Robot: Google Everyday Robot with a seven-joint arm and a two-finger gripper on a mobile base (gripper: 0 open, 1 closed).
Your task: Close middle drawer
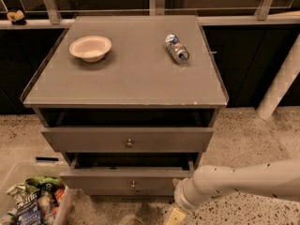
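Note:
The middle drawer [105, 180] is the low grey front with a small round knob [133, 184], below the taller drawer front [126, 139] with the larger knob. It stands out partway from the cabinet, with a dark gap above it. My gripper [176, 209] is at the end of the white arm [243, 182], which reaches in from the right. It sits low at the drawer front's right end, close to or touching it. The lowest drawer is out of view.
A beige bowl [90, 47] and a can lying on its side [176, 48] are on the cabinet top [131, 78]. A clear bin of snack packets [33, 203] stands on the floor at lower left. A white post [281, 78] slants at the right.

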